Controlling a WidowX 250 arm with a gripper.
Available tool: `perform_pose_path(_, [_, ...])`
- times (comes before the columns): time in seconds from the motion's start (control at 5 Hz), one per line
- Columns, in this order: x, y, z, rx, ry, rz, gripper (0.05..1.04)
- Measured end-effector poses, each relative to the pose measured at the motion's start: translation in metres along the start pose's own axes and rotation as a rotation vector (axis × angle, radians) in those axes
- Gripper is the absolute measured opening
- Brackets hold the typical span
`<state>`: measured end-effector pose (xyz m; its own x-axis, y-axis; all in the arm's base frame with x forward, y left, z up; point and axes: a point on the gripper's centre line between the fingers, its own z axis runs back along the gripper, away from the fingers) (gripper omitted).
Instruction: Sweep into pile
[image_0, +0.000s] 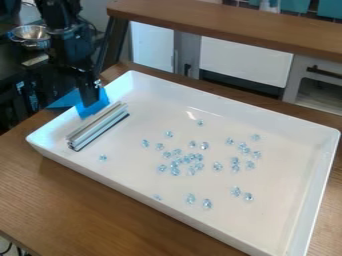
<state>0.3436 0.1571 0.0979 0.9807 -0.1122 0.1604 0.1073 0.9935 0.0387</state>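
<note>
Gripper gripping squeegee by its blue handle, left end of tray | beads scattered middle to right | danger: tilted blade, beads slip under | near-left stray bead could skid round its end!

Black gripper holds blue-handled squeegee at one end of white tray; pale-blue gems lie scattered.

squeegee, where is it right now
In the camera view, the squeegee is inside the white tray at its left end, below the blue mount, with one clear bead near its lower end.
</note>
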Motion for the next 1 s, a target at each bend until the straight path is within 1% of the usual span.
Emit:
perform_pose_path(0.2, [-0.003, -0.001, -0.011, -0.018, 0.025, 0.003, 1.0])
perform_pose_path(0.8, [0.001, -0.007, -0.02, -0.043, -0.012, 0.019, 1.0])
perform_pose_path(1.0, [-0.001, -0.01, -0.024, -0.049, -0.011, 0.015, 1.0])
